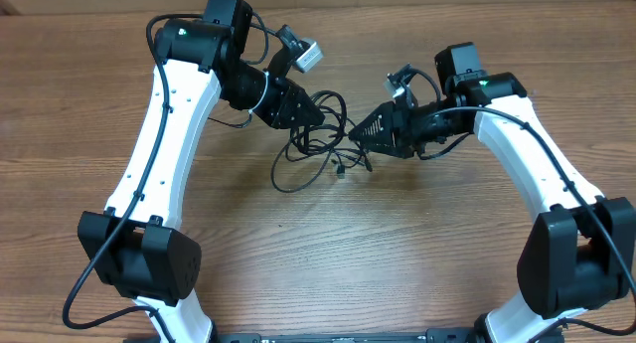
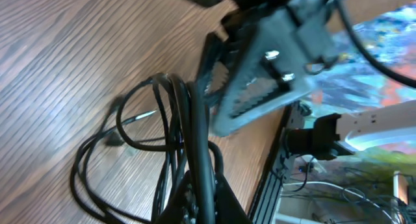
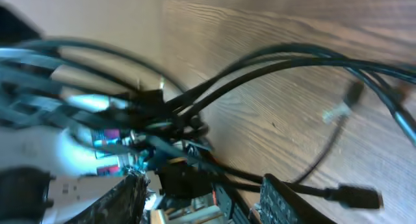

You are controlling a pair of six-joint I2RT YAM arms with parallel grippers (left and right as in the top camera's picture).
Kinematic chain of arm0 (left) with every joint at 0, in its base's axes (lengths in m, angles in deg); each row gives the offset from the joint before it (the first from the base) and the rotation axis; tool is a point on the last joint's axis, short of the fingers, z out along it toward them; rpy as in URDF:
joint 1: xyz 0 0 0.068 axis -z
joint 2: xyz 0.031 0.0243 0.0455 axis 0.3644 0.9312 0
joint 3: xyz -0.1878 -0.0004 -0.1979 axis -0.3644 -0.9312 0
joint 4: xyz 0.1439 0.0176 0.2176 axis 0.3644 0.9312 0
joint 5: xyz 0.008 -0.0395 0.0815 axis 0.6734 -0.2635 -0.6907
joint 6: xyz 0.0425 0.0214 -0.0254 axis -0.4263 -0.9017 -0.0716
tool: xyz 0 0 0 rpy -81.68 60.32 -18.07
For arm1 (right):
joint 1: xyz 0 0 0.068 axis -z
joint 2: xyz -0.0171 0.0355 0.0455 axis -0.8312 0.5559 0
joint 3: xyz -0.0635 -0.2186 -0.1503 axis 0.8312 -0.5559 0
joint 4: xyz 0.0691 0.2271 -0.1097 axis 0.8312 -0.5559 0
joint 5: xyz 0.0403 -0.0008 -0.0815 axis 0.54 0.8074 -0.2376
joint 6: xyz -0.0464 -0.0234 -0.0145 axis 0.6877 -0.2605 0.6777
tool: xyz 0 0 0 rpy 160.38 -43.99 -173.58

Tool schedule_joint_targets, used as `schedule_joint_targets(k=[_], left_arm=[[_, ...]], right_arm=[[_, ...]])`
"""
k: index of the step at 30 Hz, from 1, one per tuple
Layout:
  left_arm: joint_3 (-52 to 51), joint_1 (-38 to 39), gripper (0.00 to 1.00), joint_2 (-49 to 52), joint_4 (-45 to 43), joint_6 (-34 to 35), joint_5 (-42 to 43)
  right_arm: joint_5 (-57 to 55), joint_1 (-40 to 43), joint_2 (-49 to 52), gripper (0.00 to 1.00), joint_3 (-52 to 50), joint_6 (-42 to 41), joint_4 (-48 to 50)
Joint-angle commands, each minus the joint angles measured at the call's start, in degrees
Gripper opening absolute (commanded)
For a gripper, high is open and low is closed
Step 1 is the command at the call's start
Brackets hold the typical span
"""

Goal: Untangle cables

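A wooden tabletop [image 1: 328,263] fills the overhead view. The white-and-black left arm [image 1: 169,124] and right arm [image 1: 537,154] reach in from either side and nearly meet near its middle.

The left gripper [image 1: 316,114] is closed tight. Several strands bunch along its fingers in its own wrist view, and in the right wrist view they converge at its tip, so it appears clamped on the cables [image 1: 316,142]. The right gripper [image 1: 358,134] sits just beside the tangle on the opposite side, nose pointing at the left one. In its wrist view the two fingers [image 3: 130,198] stand apart and a strand runs across the gap. Whether it touches either finger cannot be told through the blur.

The cables lie between the two grippers as a loose knot of thin black loops. The knot's long axis slants from the left gripper's tip down toward the near-left, where one wide loop [image 1: 288,179] hangs above the wood. From the knot, short tails trail toward the near edge and end in small plugs [image 1: 340,170]. In the right wrist view, one black plug [image 3: 356,198] hangs above the wood pointing away from the tangle.
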State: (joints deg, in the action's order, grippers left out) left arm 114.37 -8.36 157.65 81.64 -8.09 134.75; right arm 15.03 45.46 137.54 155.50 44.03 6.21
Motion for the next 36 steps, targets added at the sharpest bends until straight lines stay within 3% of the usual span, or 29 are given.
schedule_joint_targets(k=[1,6,12,20,24,29,36], left_arm=[[-0.2,0.2,0.04,0.3,-0.2,-4.6,6.5],[-0.2,0.2,0.04,0.3,-0.1,-5.5,10.2],[-0.2,-0.2,0.04,0.3,0.7,-7.0,11.5],[-0.2,-2.1,0.04,0.3,4.0,-12.4,10.8],[-0.2,-2.0,0.04,0.3,4.5,-16.2,12.8],[-0.2,-0.8,0.04,0.3,4.1,-22.9,14.2],[-0.2,1.3,0.04,0.3,3.8,-23.4,12.6]], right_arm=[[-5.7,-0.9,-0.3,0.52,0.5,-9.6,1.8],[-8.1,-1.0,-0.3,0.51,0.5,-17.1,6.7],[-23.3,-0.5,-0.3,0.56,0.5,-19.1,7.4],[-18.0,7.5,-0.3,0.69,0.5,-19.3,6.9],[-18.2,10.0,-0.3,0.69,0.3,-20.0,4.6],[-18.1,9.2,-0.2,0.68,-0.2,-26.8,1.3],[-18.1,4.7,-0.2,0.76,-0.2,-36.2,-0.8]])
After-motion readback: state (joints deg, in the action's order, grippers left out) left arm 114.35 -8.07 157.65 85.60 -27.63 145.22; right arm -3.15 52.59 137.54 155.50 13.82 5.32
